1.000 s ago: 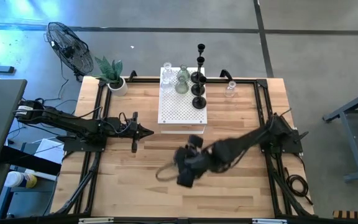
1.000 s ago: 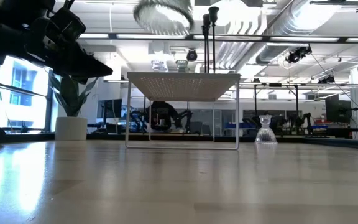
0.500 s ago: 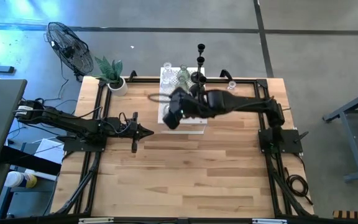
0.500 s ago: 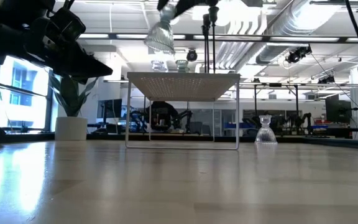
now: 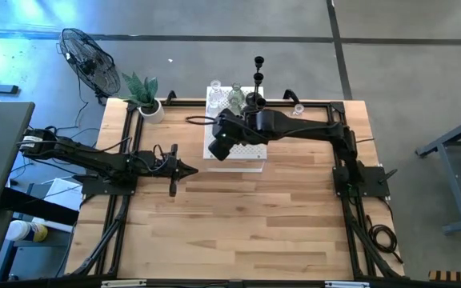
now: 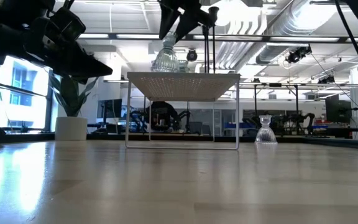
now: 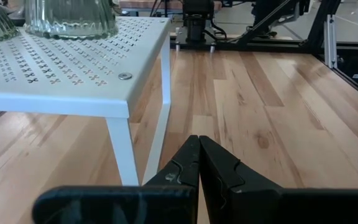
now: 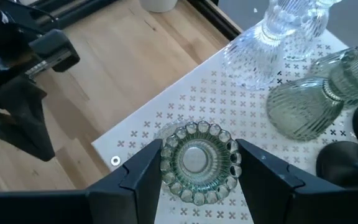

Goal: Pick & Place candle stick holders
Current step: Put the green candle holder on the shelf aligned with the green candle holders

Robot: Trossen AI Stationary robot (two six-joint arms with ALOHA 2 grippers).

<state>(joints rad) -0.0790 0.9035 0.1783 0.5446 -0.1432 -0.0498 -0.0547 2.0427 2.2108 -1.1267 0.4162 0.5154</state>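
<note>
My right gripper (image 8: pixel 197 167) is over the near-left part of the white perforated rack (image 5: pixel 246 156) and is shut on a ribbed glass candle holder (image 6: pixel 165 59). Two clear glass holders (image 8: pixel 272 37), two greenish ones (image 8: pixel 309 106) and black ones (image 5: pixel 256 96) stand on their bases on the rack's far part. One clear holder (image 6: pixel 265 132) stands on the table to the right of the rack. My left gripper (image 7: pixel 199 155) is shut and empty, left of the rack's near-left corner. My right gripper pinches the glass holder between its two fingers, one on each side of its upper part (image 8: pixel 166 155). The fingers come from above, slanting down. The holder stands nearly upright, and its wide base (image 7: pixel 70 25) appears to rest on the rack top near the corner.
A potted green plant (image 5: pixel 144 98) stands at the table's far left corner. A floor fan (image 5: pixel 86 58) stands beyond it. The wooden table (image 5: pixel 238 232) lies open near and middle. Black frame rails (image 5: pixel 338 144) run along both sides.
My right gripper has carried the glass holder from above the table's near middle toward the far edge, to over the rack, and then down. The holder has turned from tilted to nearly upright and come down to the rack top.
</note>
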